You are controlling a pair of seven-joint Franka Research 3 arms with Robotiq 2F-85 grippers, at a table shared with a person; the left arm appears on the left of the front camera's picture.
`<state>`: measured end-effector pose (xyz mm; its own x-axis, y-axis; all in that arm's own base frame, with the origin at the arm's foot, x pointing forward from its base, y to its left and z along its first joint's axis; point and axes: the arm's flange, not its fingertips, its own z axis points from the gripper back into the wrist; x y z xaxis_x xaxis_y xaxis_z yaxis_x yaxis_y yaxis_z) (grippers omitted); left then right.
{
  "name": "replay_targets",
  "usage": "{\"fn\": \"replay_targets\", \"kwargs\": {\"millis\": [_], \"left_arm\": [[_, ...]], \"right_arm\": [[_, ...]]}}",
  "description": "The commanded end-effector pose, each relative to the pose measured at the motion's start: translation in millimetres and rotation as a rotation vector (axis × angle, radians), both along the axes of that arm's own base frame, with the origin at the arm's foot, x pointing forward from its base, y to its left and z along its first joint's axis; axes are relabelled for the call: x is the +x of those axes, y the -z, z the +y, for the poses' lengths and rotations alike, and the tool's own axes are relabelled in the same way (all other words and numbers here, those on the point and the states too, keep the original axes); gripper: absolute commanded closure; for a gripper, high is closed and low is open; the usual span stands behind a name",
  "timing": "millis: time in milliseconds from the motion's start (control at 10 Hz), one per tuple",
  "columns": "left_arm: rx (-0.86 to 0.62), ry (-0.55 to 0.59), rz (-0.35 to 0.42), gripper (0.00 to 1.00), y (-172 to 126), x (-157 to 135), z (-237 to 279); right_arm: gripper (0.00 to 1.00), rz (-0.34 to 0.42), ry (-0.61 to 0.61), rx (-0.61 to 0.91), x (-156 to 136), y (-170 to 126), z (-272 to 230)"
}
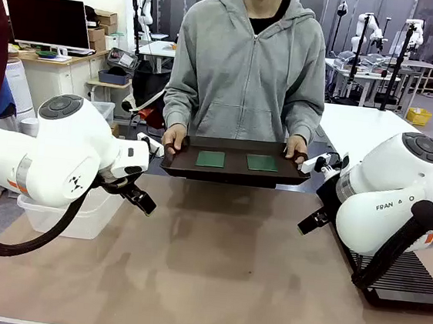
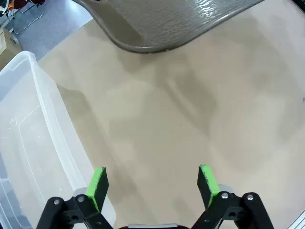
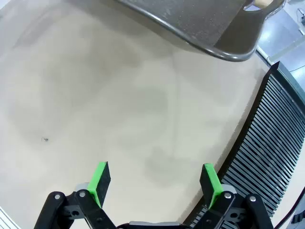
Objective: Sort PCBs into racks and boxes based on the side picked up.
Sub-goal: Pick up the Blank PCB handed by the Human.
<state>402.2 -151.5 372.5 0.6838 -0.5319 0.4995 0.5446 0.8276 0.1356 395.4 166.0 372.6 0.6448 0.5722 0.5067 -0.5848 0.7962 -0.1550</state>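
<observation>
Left gripper (image 2: 152, 169) and right gripper (image 3: 155, 164) both hang low over the table (image 1: 212, 278), tilted down and inward, jaws spread wide with nothing between the green pads. Bare tabletop lies under and ahead of each, leaving open room across the whole middle. Just beside the left gripper, on its outer side, stands the clear tub (image 2: 28, 119), its near end cut off by the frame; in the front view the left arm covers much of it. Along the right gripper's outer side runs the black slotted rack (image 3: 267, 157), partly hidden behind the right arm. Farther off, at the far edge, a person's hands (image 1: 174, 136) hold a dark tray (image 1: 234, 176) level above the table. Two green boards (image 1: 210, 158) lie flat on it, side by side and apart.
</observation>
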Motion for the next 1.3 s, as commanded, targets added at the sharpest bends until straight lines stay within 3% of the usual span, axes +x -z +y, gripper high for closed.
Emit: {"fn": "replay_targets", "kwargs": {"millis": [0, 1000, 1200], "left_arm": [[0.0, 0.0, 0.0, 0.0, 0.1, 0.0, 0.0], [0.0, 0.001, 0.0, 0.0, 0.0, -0.1, -0.3], [-0.024, 0.169, 0.193, 0.0, -26.0, -9.6, 1.4]], "right_arm": [[0.0, 0.0, 0.0, 0.0, 0.0, 0.0, 0.0], [0.0, 0.0, 0.0, 0.0, 0.0, 0.0, 0.1], [0.0, 0.084, -0.028, 0.073, -26.5, -17.3, 7.2]]}}
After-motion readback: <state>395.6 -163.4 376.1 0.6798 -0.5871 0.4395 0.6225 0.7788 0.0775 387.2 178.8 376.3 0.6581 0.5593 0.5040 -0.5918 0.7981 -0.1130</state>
